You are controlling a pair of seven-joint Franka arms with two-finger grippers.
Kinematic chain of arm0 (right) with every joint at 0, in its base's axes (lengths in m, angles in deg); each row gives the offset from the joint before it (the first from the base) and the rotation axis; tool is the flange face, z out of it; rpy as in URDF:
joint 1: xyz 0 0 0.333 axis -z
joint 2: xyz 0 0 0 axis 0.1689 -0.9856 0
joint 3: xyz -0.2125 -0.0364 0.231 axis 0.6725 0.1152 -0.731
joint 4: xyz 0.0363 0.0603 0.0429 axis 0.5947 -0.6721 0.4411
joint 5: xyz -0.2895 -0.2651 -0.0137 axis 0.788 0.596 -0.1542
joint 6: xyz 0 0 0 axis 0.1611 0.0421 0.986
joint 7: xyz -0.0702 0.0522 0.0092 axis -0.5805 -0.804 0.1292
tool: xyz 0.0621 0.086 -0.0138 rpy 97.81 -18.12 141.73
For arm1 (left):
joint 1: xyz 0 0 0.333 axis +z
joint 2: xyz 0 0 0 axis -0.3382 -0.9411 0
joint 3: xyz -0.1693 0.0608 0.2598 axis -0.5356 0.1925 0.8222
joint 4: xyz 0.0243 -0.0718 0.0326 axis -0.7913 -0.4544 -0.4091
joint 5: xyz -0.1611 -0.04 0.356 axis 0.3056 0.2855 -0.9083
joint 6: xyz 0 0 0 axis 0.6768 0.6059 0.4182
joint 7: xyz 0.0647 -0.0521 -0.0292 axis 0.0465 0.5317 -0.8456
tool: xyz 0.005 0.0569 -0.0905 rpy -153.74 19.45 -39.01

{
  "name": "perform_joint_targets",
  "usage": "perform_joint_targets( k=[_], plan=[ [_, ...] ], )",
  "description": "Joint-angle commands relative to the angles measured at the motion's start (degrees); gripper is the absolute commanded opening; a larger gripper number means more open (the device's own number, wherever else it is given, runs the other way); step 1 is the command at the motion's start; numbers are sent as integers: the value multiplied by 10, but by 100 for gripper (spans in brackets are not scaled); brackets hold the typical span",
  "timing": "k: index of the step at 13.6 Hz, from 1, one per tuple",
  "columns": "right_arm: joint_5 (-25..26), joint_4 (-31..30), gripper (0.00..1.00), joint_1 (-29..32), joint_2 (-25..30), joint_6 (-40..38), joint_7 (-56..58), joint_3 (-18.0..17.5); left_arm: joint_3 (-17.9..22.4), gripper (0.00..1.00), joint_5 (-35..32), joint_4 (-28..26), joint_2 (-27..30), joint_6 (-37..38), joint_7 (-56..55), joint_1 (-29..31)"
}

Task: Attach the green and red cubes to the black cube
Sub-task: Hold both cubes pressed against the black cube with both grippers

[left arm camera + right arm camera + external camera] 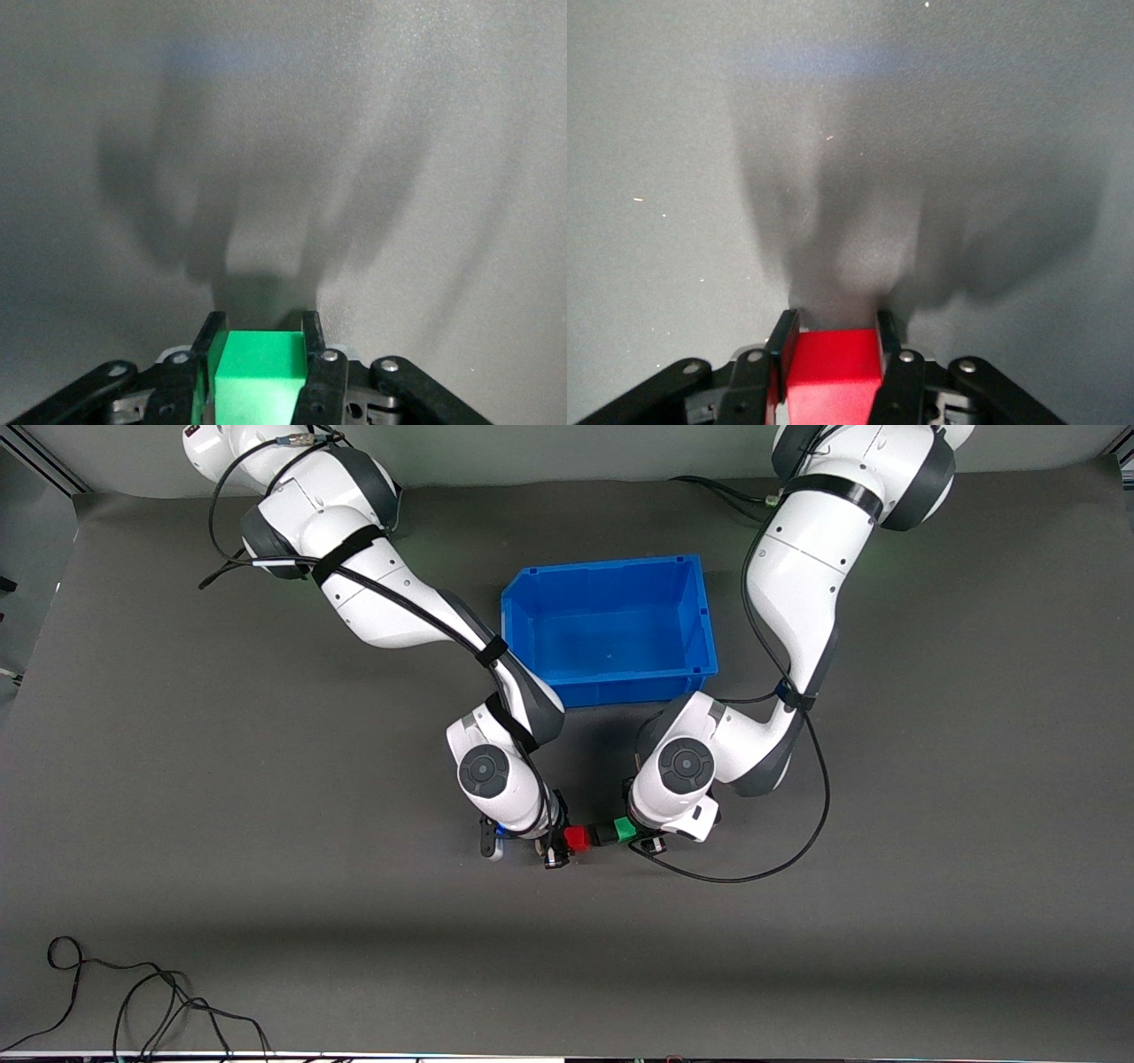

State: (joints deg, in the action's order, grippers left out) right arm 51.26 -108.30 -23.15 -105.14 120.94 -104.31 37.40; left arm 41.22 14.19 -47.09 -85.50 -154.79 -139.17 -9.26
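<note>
We found the left gripper (640, 841) clamped on the green cube (625, 829) and the right gripper (556, 856) clamped on the red cube (577, 839), both raised above the middle of the grey mat (177, 797), with the black cube (602, 834) between them and apparently touching both, nearer the front camera than the blue bin (609, 691). We judged the cubes light, rigid and smooth-faced, best pinched on two opposing flat sides as the wrist views showed. The mat lay bare around them toward its front edge, so only the bin and the other arm limited movement.
</note>
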Motion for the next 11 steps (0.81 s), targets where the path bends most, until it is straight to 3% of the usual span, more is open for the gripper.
perform_joint_targets(
  k=[1, 8, 9, 11],
  plan=[
    [14, 19, 0, -13, -13, -12, -22, 9, 8, 0, -2, 17, -5, 13, -7, -9],
    [14, 18, 0, -17, -11, -11, -23, 8, 7, 2, -3, 16, -8, 12, -7, -10],
    [14, 18, 0, -18, -13, -11, -24, 8, 8, 10, -3, 16, -8, 12, -7, -11],
    [14, 18, 0, -22, -13, -11, -24, 8, 8, 44, -9, 17, -7, 12, -6, -12]
  ],
)
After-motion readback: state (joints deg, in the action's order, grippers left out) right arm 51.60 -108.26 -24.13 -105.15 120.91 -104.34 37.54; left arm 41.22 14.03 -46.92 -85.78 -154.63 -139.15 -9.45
